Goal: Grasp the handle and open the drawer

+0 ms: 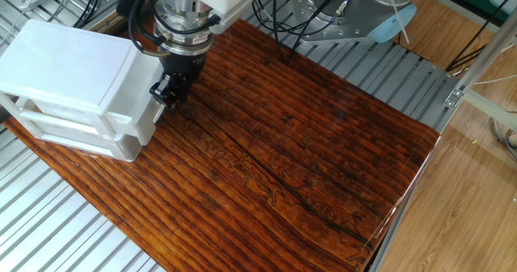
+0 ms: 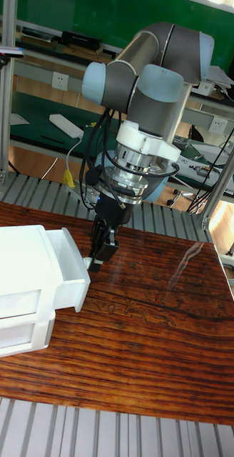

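Note:
The white two-drawer box (image 1: 65, 70) stands at the left end of the wooden board. Its upper drawer (image 1: 147, 115) sticks out of the box toward the right, and in the tall fixed view the drawer (image 2: 68, 270) is pulled out well past the box front. My gripper (image 1: 166, 94) points down at the drawer front, fingers shut on the handle (image 2: 93, 265). The black fingers (image 2: 103, 246) mostly cover the handle, so only a small bit shows at their tips.
The shallower bottom drawer (image 2: 17, 332) is closed. The box rests on a dark wooden board (image 1: 307, 159) lying on a ribbed metal table (image 1: 65, 232). Cables (image 1: 275, 18) and the arm's base sit at the back. The board's right edge (image 1: 412, 199) runs near the table's end.

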You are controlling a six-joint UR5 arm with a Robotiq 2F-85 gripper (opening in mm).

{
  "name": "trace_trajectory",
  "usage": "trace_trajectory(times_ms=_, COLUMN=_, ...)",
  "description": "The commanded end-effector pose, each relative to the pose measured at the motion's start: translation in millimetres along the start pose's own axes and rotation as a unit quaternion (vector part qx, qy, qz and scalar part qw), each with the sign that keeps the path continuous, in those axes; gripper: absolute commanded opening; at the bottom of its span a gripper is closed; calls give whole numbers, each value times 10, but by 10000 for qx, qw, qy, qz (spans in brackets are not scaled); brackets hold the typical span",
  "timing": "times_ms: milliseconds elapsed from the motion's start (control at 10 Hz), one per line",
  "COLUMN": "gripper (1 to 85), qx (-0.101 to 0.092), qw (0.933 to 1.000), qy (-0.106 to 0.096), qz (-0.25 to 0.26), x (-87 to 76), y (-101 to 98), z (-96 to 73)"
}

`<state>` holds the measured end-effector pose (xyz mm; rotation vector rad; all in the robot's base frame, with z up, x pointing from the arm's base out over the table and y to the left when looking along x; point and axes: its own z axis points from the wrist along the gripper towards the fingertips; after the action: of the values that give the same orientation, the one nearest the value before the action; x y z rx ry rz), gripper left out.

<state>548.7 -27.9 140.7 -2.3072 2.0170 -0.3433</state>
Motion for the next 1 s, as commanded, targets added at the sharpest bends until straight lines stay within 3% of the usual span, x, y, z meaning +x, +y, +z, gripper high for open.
trace_trajectory(times_ms=0, gripper=253, qx=7, qw=9999, qy=-40, qz=101, x=-65, y=-12, z=-28)
trace_trajectory(times_ms=900, gripper=243, qx=25, qw=9994, qy=5, qz=359, x=-273, y=-27, z=-71)
